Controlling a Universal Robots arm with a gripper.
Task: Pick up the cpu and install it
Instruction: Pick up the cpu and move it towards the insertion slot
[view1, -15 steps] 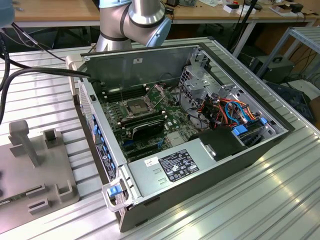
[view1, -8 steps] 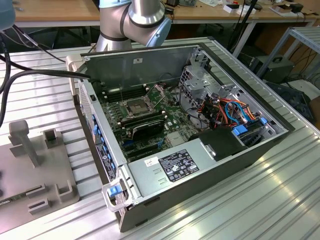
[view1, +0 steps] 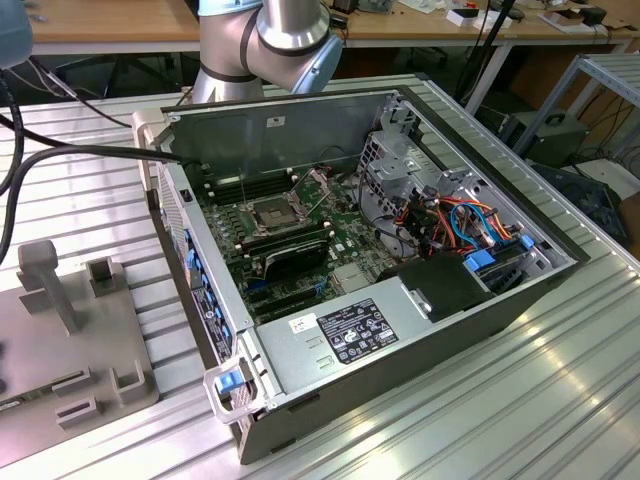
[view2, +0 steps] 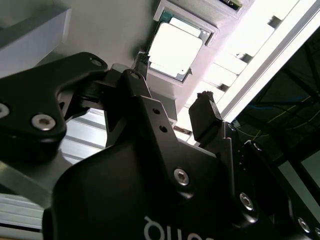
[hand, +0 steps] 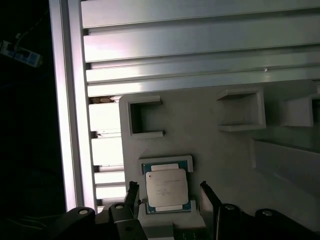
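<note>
First wrist view shows the cpu (hand: 166, 188), its silver-grey top facing up, lying flat in a shallow framed nest (hand: 165, 160) on a grey fixture plate (hand: 225, 150). The plate rests on the ribbed aluminium table (hand: 200, 45). The gripper (hand: 168, 187) is spread, with its two dark fingers (hand: 207, 195) standing on opposite sides of the chip, each apart from its edge. The tips are not yet down at chip level. The second wrist view confirms the chip (view2: 176, 49) seated in the nest beyond the spread tips. In the exterior view, the open computer case (view1: 400, 330) lies well apart from the fixture plate (view1: 60, 340), and its metal-framed socket (view1: 272, 212) appears uncovered.

Assessment: the pick is not yet made. A sound grasp calls for the chip centred between the fingers and the tips clear of the nest rim. Closure should be even on two opposite edges, so the chip lifts level without tilting.
</note>
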